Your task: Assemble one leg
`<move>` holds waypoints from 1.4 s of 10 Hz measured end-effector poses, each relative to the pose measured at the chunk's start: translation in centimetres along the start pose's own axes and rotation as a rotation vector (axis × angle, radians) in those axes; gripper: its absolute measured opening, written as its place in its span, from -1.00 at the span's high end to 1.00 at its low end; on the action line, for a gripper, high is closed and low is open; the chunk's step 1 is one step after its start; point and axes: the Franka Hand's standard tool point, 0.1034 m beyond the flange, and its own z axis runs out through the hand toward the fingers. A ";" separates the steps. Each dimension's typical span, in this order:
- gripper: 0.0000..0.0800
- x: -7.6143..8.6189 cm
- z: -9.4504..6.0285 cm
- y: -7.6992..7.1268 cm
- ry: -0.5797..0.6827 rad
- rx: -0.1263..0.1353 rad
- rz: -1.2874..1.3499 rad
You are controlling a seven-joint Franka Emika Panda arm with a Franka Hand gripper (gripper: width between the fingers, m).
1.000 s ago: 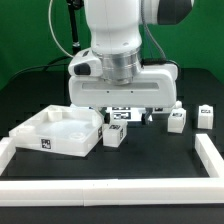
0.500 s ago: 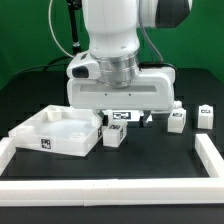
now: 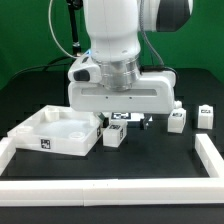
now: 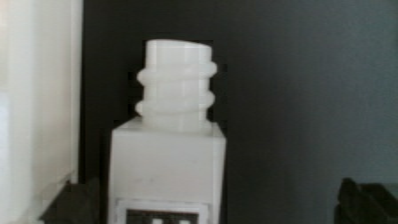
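Note:
In the wrist view a white squarish leg (image 4: 171, 160) with a ribbed round peg on its end and a black-and-white tag on its side lies between my gripper's (image 4: 217, 208) two dark fingertips (image 4: 75, 203). The jaws stand wide apart. The leg sits close to one finger, with a gap to the other. In the exterior view my gripper (image 3: 126, 121) is low over the black table, mostly hidden under the white hand; the tagged end of this leg (image 3: 119, 118) shows beside the tray. Other legs lie nearby: two (image 3: 176, 120) (image 3: 205, 115) at the exterior view's right.
A white compartmented tray (image 3: 40, 141) stands at the exterior view's left, close to my hand; a white wall (image 4: 36, 100) runs beside the leg in the wrist view. A white raised border (image 3: 110, 185) frames the table's front and sides.
My hand has come down a little toward the table over the leg. The legs have not moved; the tray has shifted slightly left.

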 end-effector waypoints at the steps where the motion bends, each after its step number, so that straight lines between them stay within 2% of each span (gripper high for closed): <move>1: -0.62 0.0 0.0 0.0 0.000 0.000 0.000; 2: -0.34 0.0 0.0 0.0 0.000 0.000 0.000; 3: -0.34 0.0 0.0 0.0 0.000 0.000 0.000; 4: 0.12 0.0 0.0 0.0 0.000 0.000 0.000; 5: 0.30 0.0 0.0 0.0 0.001 0.000 0.000; 8: 0.30 0.0 -0.1 0.0 0.001 0.000 -0.001; 9: 0.30 -1.1 -0.6 -0.4 -0.002 0.004 0.016; 11: 0.30 -5.5 -1.2 -0.3 -0.004 0.006 0.024; 12: 0.30 -6.9 -1.2 -0.3 -0.006 0.004 0.035; 14: 0.30 -6.5 -1.1 -0.3 -0.005 0.003 0.032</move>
